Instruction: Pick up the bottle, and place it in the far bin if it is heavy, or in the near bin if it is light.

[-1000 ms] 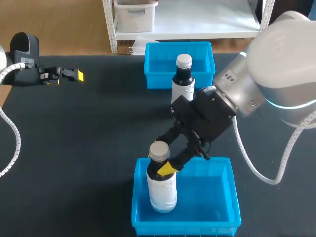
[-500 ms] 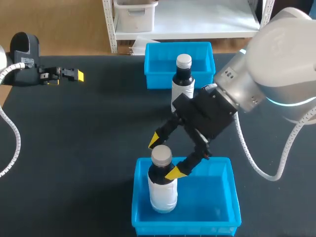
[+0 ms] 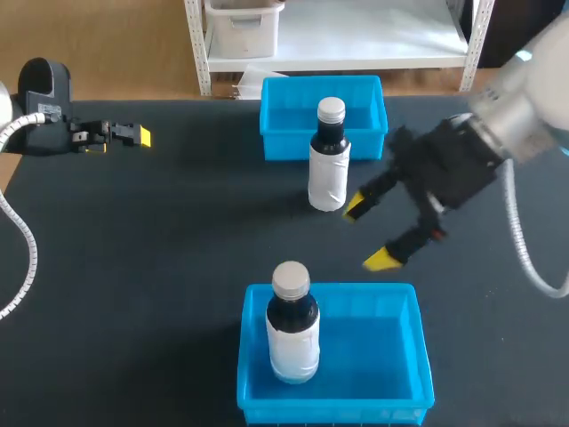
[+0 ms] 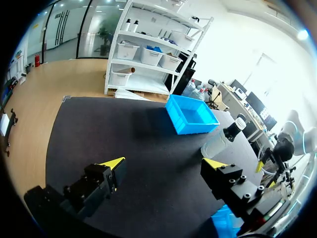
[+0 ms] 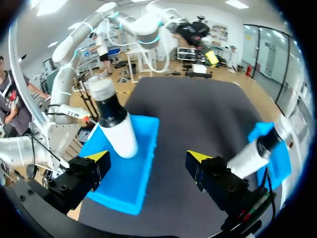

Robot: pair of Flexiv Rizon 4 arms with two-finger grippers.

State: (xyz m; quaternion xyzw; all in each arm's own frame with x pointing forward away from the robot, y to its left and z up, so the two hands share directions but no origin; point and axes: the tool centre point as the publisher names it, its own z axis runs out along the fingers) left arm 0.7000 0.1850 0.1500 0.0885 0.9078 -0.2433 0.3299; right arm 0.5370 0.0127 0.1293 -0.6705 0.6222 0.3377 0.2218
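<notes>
Black desk [image 3: 133, 267] carries everything. The right arm [image 3: 516, 107] comes in from the right side and the left arm [image 3: 36, 98] sits parked at the far left edge. There are two blue bins: the far bin [image 3: 284, 147] at the back of the desk and the near bin [image 3: 373, 356] at the front. The bottle [image 3: 292, 334] (grey cap, dark neck, white label) stands upright in the left part of the near bin, with nothing touching it. A second bottle [image 3: 328, 169] of the same look stands upright on the desk just in front of the far bin. The right pincer [image 3: 369, 232] hovers over bare desk between the bins, beside the second bottle, its fingers spread wide and empty. The left pincer [image 4: 166, 163] is also wide open, holds nothing, and is well apart from both bottles.
</notes>
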